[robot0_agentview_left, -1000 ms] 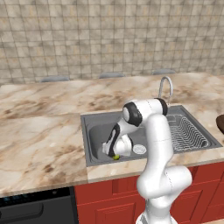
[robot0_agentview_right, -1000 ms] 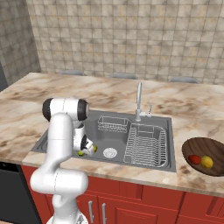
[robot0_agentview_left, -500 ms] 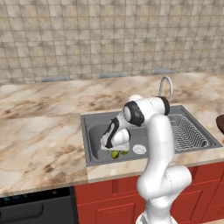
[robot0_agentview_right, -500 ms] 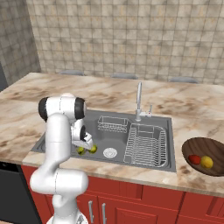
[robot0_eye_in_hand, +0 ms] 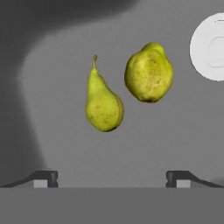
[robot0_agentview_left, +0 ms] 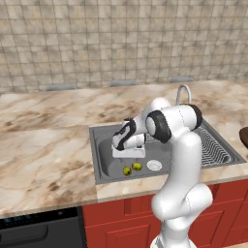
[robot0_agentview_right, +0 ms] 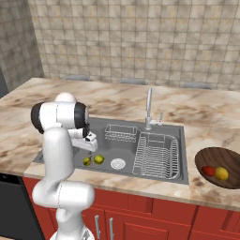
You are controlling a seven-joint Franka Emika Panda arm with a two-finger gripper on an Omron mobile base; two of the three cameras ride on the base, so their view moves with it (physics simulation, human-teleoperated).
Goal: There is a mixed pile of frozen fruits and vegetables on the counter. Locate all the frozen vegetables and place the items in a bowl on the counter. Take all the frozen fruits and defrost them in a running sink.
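Two yellow-green fruits lie side by side on the sink floor, just left of the round drain. The gripper hangs above them (its jaws are hard to read). Right of the sink, on the desk, the brown bowl holds a red item and a yellow-orange item, touching.

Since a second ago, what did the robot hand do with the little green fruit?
The gripper let go and lifted away; it hangs open above the two yellow-green fruits, which lie side by side on the sink floor beside the drain. The red and yellow-orange items stayed in the bowl.
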